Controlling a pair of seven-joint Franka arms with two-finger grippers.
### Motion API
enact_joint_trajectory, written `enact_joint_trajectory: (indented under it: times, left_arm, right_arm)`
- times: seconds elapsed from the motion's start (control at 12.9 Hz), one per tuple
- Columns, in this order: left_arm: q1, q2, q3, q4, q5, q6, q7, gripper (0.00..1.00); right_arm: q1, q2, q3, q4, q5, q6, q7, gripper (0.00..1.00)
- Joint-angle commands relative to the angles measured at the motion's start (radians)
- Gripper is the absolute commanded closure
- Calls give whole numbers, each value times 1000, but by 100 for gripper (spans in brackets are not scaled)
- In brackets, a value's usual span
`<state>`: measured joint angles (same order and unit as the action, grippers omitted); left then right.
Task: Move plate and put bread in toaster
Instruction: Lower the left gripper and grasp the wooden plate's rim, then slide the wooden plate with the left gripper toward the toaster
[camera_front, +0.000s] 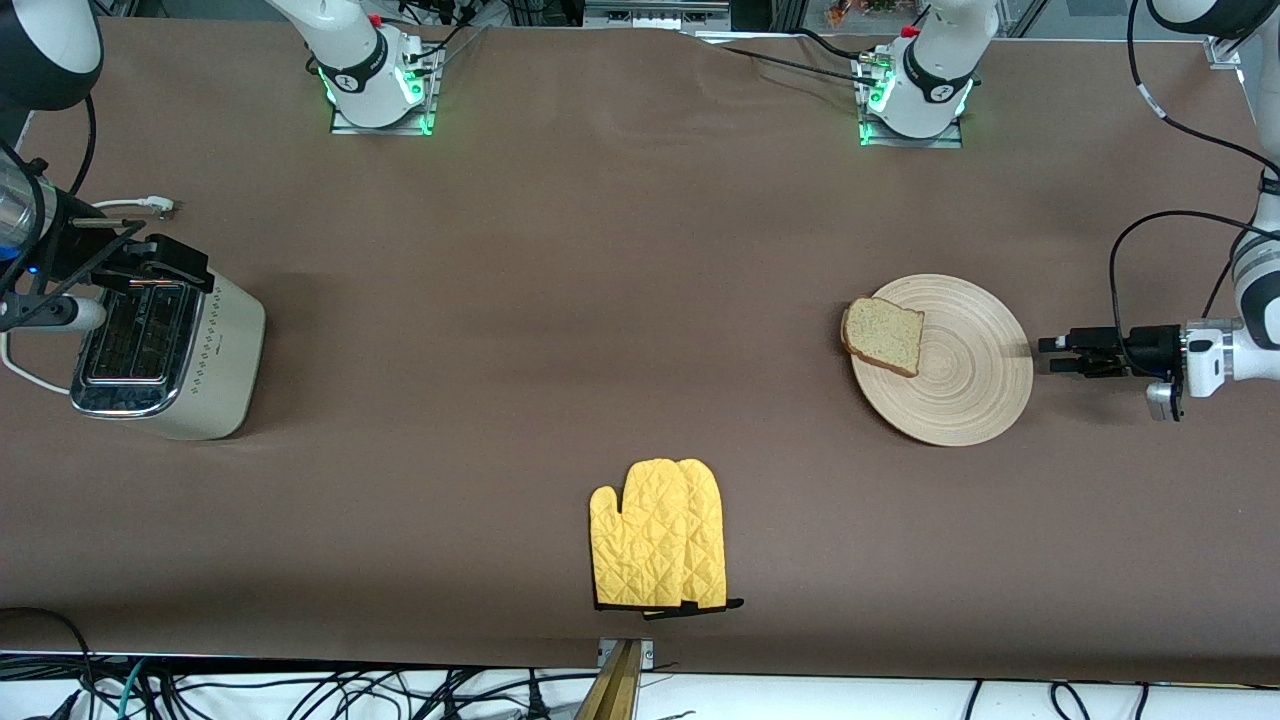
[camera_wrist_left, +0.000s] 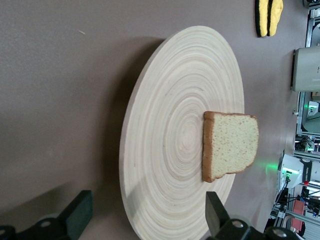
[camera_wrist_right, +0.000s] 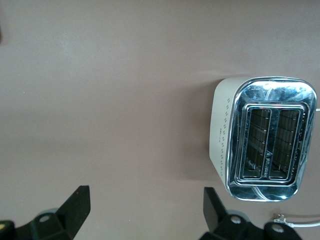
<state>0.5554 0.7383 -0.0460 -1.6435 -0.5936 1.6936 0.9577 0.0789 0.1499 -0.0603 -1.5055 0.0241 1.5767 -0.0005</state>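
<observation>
Item one on my board, the plate (camera_front: 960, 375): round, light wood with ring grooves, lying flat on the brown table (camera_front: 560, 300) toward the left arm's end. Item two, the bread (camera_front: 883, 336): one brown speckled slice resting on the plate, overhanging the rim on the side that faces the right arm's end. Item three, the toaster (camera_front: 170, 355): cream body with chrome top, standing at the right arm's end of the table, both slots empty in my right wrist view, its white cord (camera_front: 130, 205) trailing away from it toward the robots' bases. Item four, the left gripper (camera_front: 1045, 355): I see it low beside the plate's edge at the left arm's end, not touching it, fingers (camera_wrist_left: 75, 212) spread wide apart with the plate between them in the left wrist view. Item five, the right gripper (camera_wrist_right: 145, 210): I see it above the toaster, fingers apart, holding nothing. Item six, a pair of yellow quilted mitts (camera_front: 660, 535): stacked near the table's edge closest to the front camera, well apart from plate and toaster.
</observation>
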Motion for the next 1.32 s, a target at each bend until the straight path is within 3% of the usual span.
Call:
enact_joint_trajectory:
  times: [0.0,0.16,0.23,0.54,0.62,0.85,1.09,1.24]
  left_arm:
    - [3,29,-6,16,-34,3,35,50]
    - [-18,52,-9,13,-40,3,33,62]
    - [-29,58,-9,13,-35,1,35,79]
    - [-34,66,-15,11,-26,-23,33,89]
    - [-40,66,-32,14,-26,-46,27,96]
    - [-63,59,-90,19,-41,-68,-6,98]
    - [-81,64,-225,21,-116,-59,-167,97]
    - [-205,62,-239,21,-207,-19,-212,94]
  right_arm:
    - [-11,8,10,16,-7,-3,-1,0]
    - [-11,10,10,16,-7,-3,-1,0]
    - [-11,10,10,16,-7,-3,-1,0]
    - [-11,10,10,16,-6,-3,-1,0]
    - [-11,10,10,16,-7,-3,-1,0]
    - [-13,10,8,16,-6,-3,2,0]
    - [-13,10,10,16,-6,-3,-1,0]
    - [-13,10,10,16,-6,-3,-1,0]
